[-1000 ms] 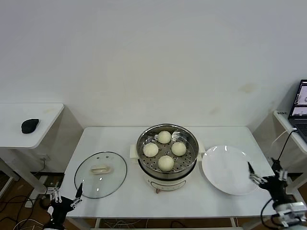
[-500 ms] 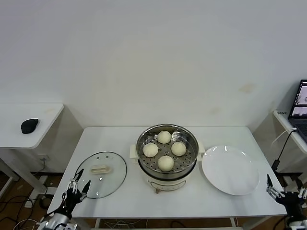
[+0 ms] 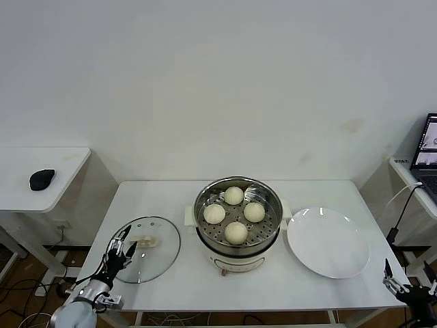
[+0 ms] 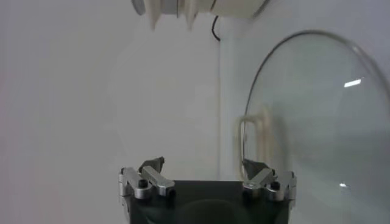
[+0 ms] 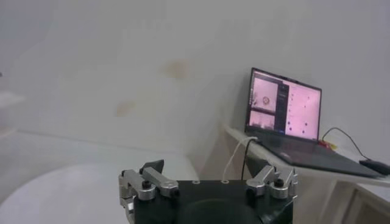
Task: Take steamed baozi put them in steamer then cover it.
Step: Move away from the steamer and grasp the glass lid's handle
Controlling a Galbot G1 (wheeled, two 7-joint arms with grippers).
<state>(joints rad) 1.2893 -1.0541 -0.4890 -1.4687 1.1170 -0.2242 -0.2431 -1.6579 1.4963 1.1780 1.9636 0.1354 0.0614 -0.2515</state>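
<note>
Inside the steamer [image 3: 237, 236] sit four steamed baozi [image 3: 235, 232], uncovered; both end effectors spread, holding nothing.

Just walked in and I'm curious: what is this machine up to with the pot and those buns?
All four steamed baozi already sit on the tray inside the steamer, which has no lid on. The cover lies flat on the table to the robot's left of the pot. The left gripper is open beside the lid's handle, apparently going for it. The right gripper, also open, is raised at the table's near right corner, beside the white plate, holding nothing.
</note>
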